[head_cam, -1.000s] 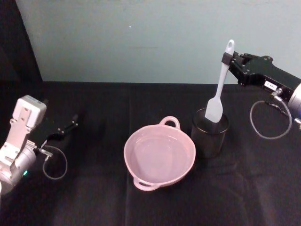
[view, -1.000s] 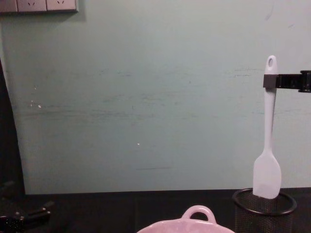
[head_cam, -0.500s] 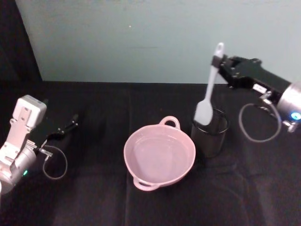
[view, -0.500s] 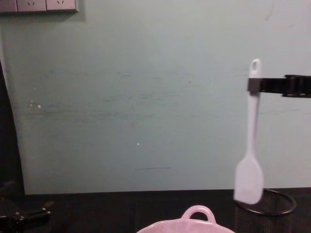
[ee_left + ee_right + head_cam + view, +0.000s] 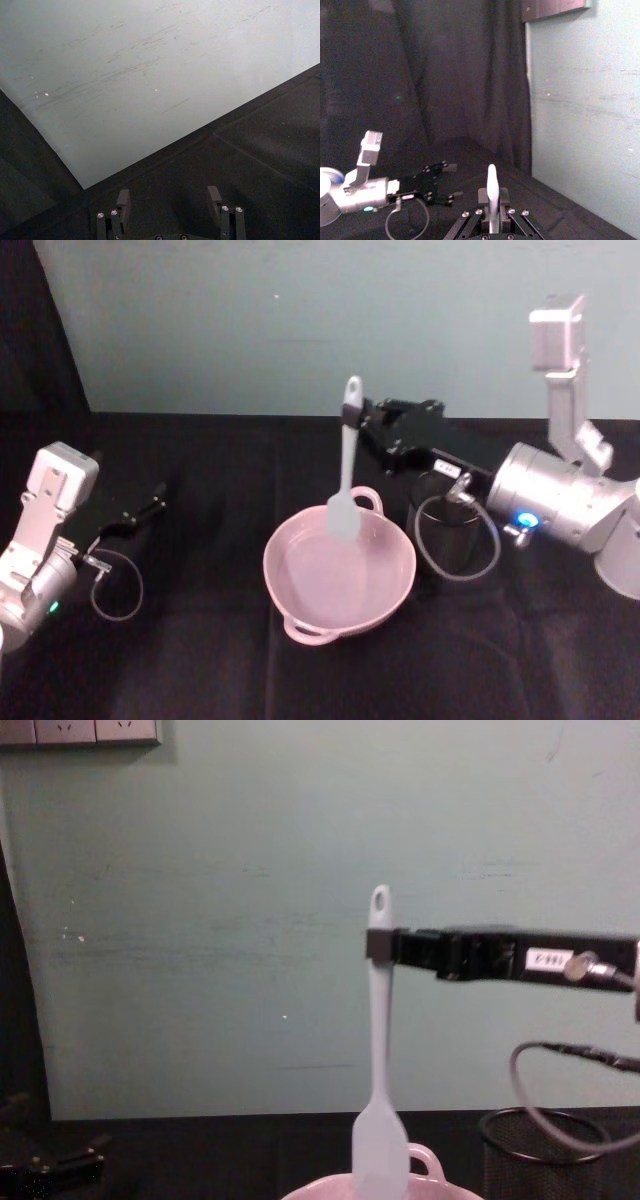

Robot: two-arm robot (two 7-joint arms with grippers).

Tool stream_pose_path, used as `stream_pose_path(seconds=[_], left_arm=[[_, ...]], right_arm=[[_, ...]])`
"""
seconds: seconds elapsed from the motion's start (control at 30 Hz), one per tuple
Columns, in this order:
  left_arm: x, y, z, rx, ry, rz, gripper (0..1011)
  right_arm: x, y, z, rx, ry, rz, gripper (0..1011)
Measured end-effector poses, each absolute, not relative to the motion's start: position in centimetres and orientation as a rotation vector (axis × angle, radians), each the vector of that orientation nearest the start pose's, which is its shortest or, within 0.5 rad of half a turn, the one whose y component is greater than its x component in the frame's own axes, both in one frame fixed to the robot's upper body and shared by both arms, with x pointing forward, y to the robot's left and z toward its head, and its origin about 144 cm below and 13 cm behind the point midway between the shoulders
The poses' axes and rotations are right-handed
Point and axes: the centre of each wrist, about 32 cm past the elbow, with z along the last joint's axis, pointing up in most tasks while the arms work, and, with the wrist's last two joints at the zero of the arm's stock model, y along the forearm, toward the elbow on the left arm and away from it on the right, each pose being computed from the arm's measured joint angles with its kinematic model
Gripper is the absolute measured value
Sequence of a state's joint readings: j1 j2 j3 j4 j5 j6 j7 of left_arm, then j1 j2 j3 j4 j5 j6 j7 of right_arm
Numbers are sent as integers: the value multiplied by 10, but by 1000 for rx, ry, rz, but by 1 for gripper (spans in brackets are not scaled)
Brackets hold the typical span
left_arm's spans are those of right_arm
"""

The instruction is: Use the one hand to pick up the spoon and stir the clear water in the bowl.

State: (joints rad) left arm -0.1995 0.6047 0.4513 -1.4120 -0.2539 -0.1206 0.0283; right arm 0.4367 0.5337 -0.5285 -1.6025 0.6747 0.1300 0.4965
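Observation:
My right gripper (image 5: 352,421) is shut on the white spoon (image 5: 347,468) just below the oval hole in its handle. The spoon (image 5: 379,1050) hangs upright, and its paddle head is over the far part of the pink bowl (image 5: 270,565). From the chest the head reaches down to about the level of the bowl's rim (image 5: 320,1190), held by the gripper (image 5: 378,944). I cannot tell whether it touches the water. The right wrist view shows the handle (image 5: 491,187) standing between the fingers. My left gripper (image 5: 150,506) is held open above the black cloth at the far left.
A black wire-mesh cup (image 5: 445,545) stands just right of the bowl, under my right arm; it is at the lower right (image 5: 545,1150) in the chest view. A pale green wall closes the back. The left gripper (image 5: 169,200) lies low over black cloth.
My right gripper has carried the spoon leftward, from above the mesh cup to above the bowl, and lowered it. The left arm has not moved.

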Motion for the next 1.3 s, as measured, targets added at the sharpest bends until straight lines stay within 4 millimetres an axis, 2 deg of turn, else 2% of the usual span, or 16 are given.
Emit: stream_pose_path(seconds=[0.27,0.77,0.9,1.13,1.3], left_arm=[[489,310,1140,304,-285,1248,1005],[489,310,1140,304,-285,1248,1005],[489,310,1140,304,-285,1248,1005],[489,310,1140,304,-285,1248,1005],[489,310,1140,304,-285,1248,1005]], right_arm=[[525,-223,1230,14,-35,-560,121],[513,-216,1205,19,-14,-533,121],[517,-213,1202,18,-8,-528,121],[540,-208,1193,25,12,-543,121],[551,-212,1187,36,17,-574,121]])
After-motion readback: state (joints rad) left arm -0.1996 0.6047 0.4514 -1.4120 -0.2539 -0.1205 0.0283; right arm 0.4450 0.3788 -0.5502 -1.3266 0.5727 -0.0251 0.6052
